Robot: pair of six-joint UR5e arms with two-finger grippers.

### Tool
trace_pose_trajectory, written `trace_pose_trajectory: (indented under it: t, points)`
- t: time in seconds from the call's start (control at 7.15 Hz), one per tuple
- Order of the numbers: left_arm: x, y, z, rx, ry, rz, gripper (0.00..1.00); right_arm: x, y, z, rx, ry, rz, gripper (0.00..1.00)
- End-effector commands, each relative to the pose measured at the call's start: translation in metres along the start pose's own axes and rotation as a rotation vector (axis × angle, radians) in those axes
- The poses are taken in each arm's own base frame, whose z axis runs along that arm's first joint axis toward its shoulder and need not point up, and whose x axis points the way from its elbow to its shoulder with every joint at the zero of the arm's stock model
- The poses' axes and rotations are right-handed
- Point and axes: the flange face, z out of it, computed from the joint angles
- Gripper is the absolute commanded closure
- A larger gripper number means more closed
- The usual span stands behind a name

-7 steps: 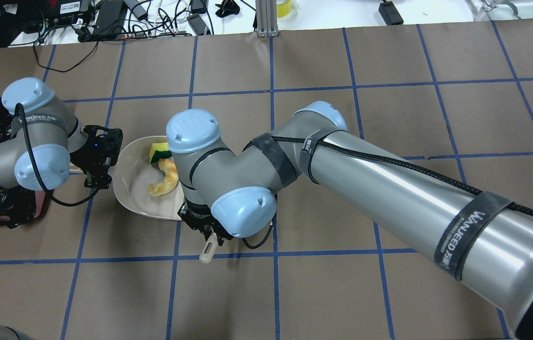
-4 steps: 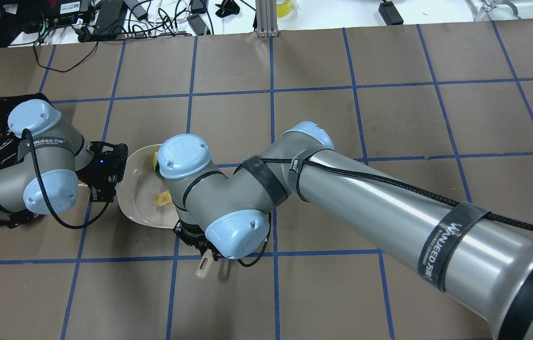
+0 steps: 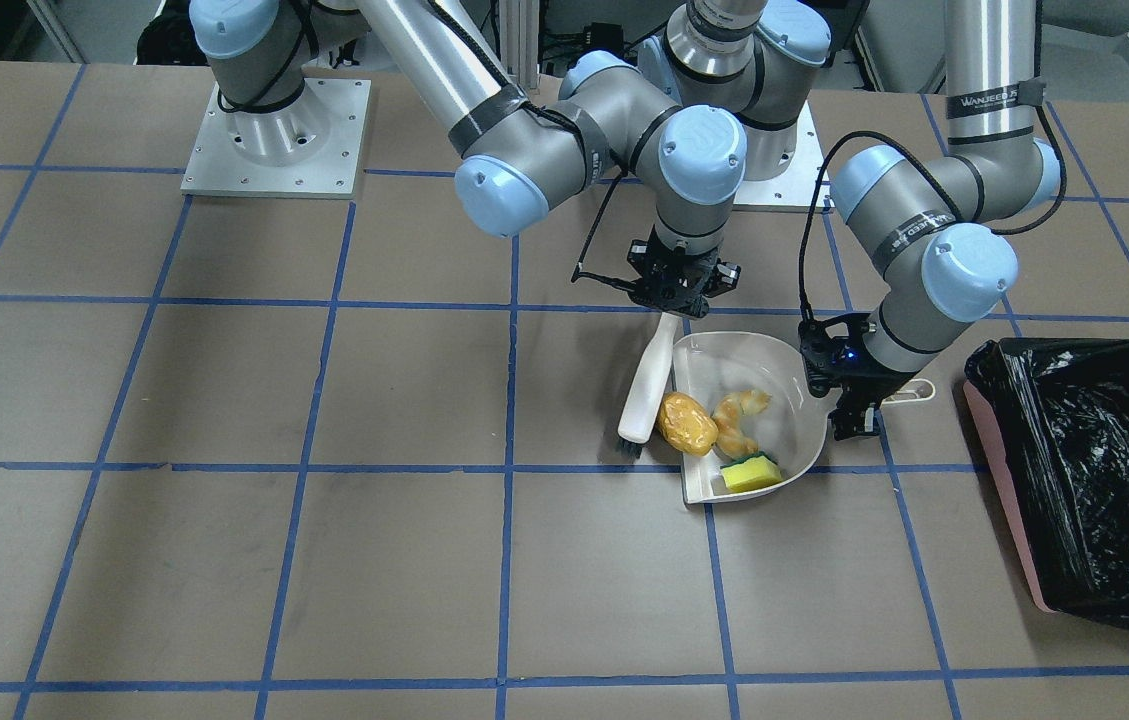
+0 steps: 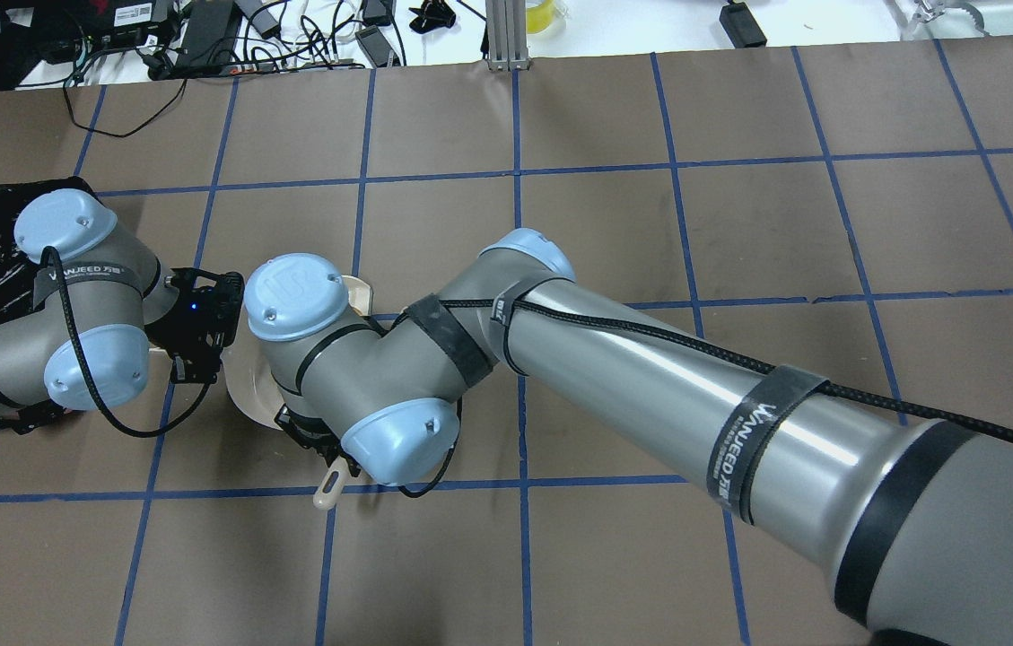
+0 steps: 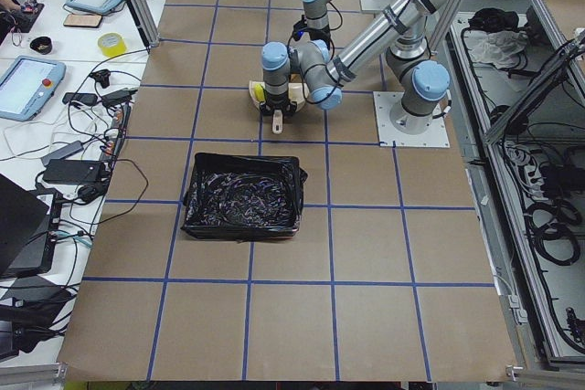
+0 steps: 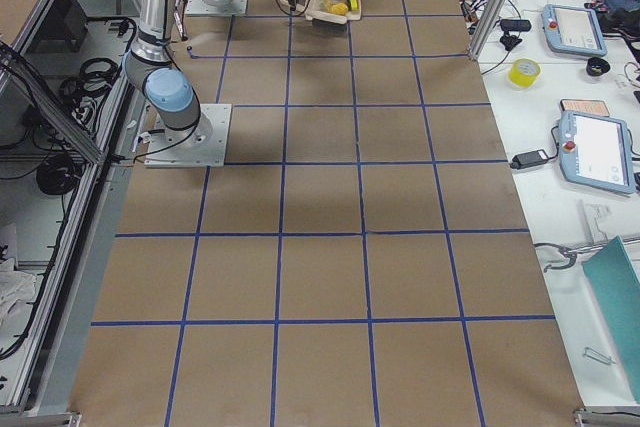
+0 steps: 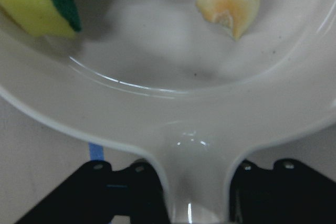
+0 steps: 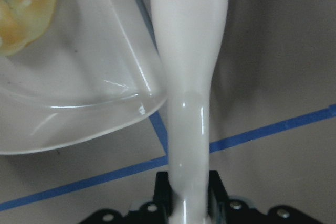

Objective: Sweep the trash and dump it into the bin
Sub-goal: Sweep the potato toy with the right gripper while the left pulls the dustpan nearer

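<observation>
View facing the robot, looking down on a brown bench [image 3: 324, 560] with a blue tape grid.

The right end effector [image 3: 672, 308] is clamped on the top of 1 white brush [image 3: 652, 380]. The brush's long axis runs from 12 o'clock down to 6 o'clock, leaning slightly, with its bristles on the bench.

The left end effector [image 3: 856, 408] is closed around the handle neck of 1 white dustpan [image 3: 759, 360]. Its wrist camera shows a dark finger on either side of that neck. The dustpan's open mouth faces 9 o'clock, toward the brush.

There are 3 pieces of trash:
- 1 golden-brown potato [image 3: 686, 422] sits across the lip of the mouth. It is just beside the bristles, on their 3 o'clock side, and below the right end effector at about 6 o'clock.
- 1 tan croissant [image 3: 739, 415] lies inside the dustpan, touching the potato.
- 1 yellow sponge [image 3: 750, 476] with a green side lies inside at the dustpan's 6 o'clock corner.

The brush probably needs 1 more short push toward 3 o'clock to seat the potato fully inside.

1 pink bin [image 3: 1024, 470] with a black liner stands well apart, at 3 o'clock from the dustpan. The left arm is nearer to it.
</observation>
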Motion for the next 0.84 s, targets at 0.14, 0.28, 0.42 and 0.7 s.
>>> trace_pose_trajectory:
  t: [0.14, 0.28, 0.42, 0.7]
  points:
    - [-0.004, 0.002, -0.008, -0.006, -0.01, -0.001, 1.0, -0.02, 0.008, -0.009, -0.009, -0.016, 0.007, 1.0]
    - [-0.005, 0.001, -0.009, -0.007, -0.012, 0.001, 1.0, -0.026, 0.009, -0.018, -0.005, -0.033, 0.005, 1.0]
    - [-0.007, 0.002, -0.009, -0.007, -0.013, -0.001, 1.0, -0.029, 0.012, -0.019, -0.005, -0.037, 0.009, 1.0]
    - [-0.017, 0.006, -0.017, -0.006, -0.015, -0.002, 1.0, -0.039, 0.022, -0.029, -0.029, -0.072, 0.006, 1.0]
